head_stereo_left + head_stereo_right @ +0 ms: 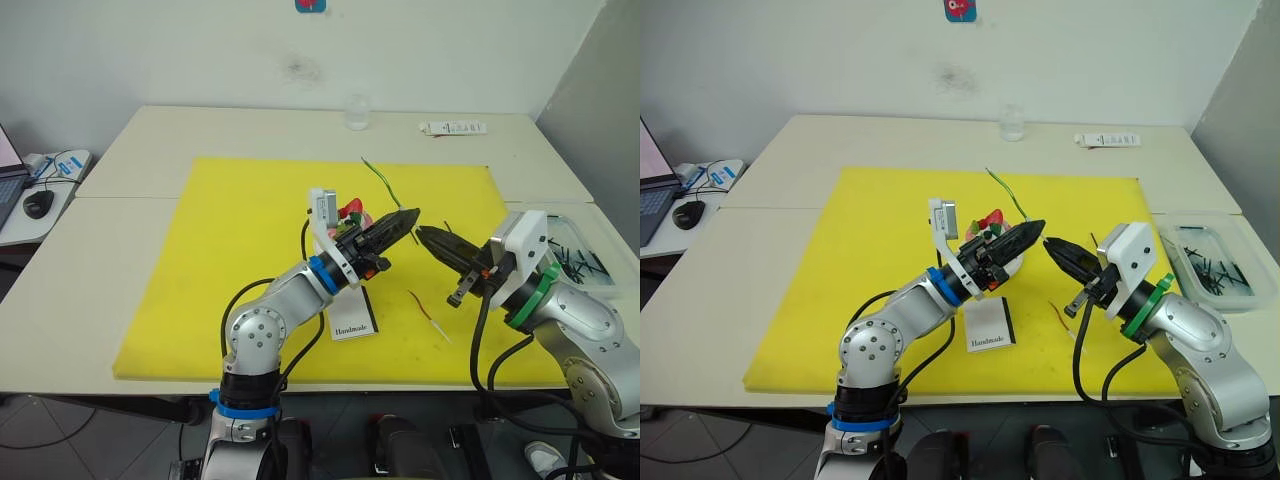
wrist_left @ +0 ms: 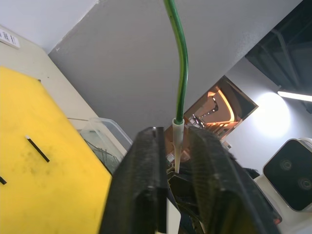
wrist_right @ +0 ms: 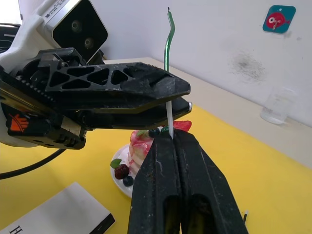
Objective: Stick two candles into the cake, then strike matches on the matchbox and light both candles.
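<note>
My left gripper [image 1: 405, 217] hovers over the yellow mat, closing on the green candle [image 1: 378, 180], which rises wavy from its tips. The candle's white stem [image 3: 168, 117] runs down to my right gripper [image 1: 422, 235], which is shut tip to tip on the stem's lower end. The cake [image 1: 992, 220] on its white plate sits just behind the left gripper, partly hidden. The dark red candle [image 1: 430, 315] lies on the mat in front of the right gripper. The white matchbox [image 1: 352, 320] lies flat beside the left forearm. A short dark match [image 1: 1092, 240] lies on the mat.
The yellow mat [image 1: 230, 260] covers the middle of the table. A clear plastic tray [image 1: 1215, 262] with several dark sticks sits at the right edge. A glass [image 1: 357, 112] and a white strip [image 1: 452, 128] stand at the back. A mouse [image 1: 38, 203] is far left.
</note>
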`<move>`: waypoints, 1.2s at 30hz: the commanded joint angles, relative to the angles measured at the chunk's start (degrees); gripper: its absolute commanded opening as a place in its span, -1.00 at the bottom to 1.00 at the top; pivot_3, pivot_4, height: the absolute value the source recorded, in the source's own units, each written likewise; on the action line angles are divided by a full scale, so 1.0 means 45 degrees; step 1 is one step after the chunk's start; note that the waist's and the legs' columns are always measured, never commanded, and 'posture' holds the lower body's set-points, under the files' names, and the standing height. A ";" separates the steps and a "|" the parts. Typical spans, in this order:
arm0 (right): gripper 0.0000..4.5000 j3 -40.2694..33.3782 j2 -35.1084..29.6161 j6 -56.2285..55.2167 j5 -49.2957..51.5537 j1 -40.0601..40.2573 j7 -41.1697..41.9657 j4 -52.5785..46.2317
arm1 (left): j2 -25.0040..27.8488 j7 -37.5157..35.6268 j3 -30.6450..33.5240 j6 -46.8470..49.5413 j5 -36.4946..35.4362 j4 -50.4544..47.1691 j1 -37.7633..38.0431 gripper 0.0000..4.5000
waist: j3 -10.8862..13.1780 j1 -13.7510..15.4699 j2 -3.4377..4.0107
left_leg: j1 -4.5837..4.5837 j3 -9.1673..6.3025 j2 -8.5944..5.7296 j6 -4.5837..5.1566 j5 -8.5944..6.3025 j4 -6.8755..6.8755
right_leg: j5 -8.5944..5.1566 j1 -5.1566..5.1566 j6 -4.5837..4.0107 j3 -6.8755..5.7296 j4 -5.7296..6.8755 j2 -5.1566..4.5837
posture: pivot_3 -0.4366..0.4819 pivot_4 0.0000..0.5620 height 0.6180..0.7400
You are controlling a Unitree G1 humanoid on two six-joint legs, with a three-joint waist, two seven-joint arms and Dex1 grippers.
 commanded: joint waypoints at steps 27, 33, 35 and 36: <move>0.39 0.0050 -0.0437 0.1152 0.0661 -0.0146 0.0224 -0.0100 | 0.2626 -0.1074 0.0983 0.0021 -0.0201 -0.0396 -0.1461 -1.00 | 0.0004 -0.0096 -0.0005 | 0.0002 -0.0002 0.0005 0.0000 0.0000 -0.0007 | -0.0009 -0.0008 -0.0017 -0.0004 0.0001 0.0010 | -0.05 -0.47 1.00; 0.53 0.1498 0.0343 0.3376 0.0803 -0.2534 -0.0863 0.0101 | 0.6308 -0.2733 0.1781 0.0190 0.0406 -0.0053 -0.1771 -1.00 | 0.0011 -0.0279 -0.0016 | 0.0013 -0.0019 0.0032 -0.0001 0.0000 -0.0033 | -0.0001 -0.0019 -0.0024 -0.0013 0.0022 0.0030 | -0.05 -0.47 1.00; 0.53 0.1950 0.0614 0.3887 0.0671 -0.3439 -0.1164 0.0278 | 0.7258 -0.3339 0.1850 -0.0208 0.1045 0.0690 -0.1949 -1.00 | 0.0011 -0.0288 -0.0015 | 0.0005 -0.0021 0.0033 -0.0001 0.0000 -0.0047 | -0.0006 -0.0030 -0.0031 -0.0020 0.0019 0.0032 | -0.05 -0.47 1.00; 0.53 0.2093 0.0764 0.4076 0.0614 -0.3864 -0.1319 0.0403 | 0.7565 -0.3639 0.1796 -0.0454 0.1398 0.1094 -0.2030 -1.00 | 0.0011 -0.0289 -0.0015 | 0.0004 -0.0019 0.0035 -0.0001 0.0000 -0.0045 | -0.0012 -0.0029 -0.0035 -0.0023 0.0017 0.0031 | -0.05 -0.47 1.00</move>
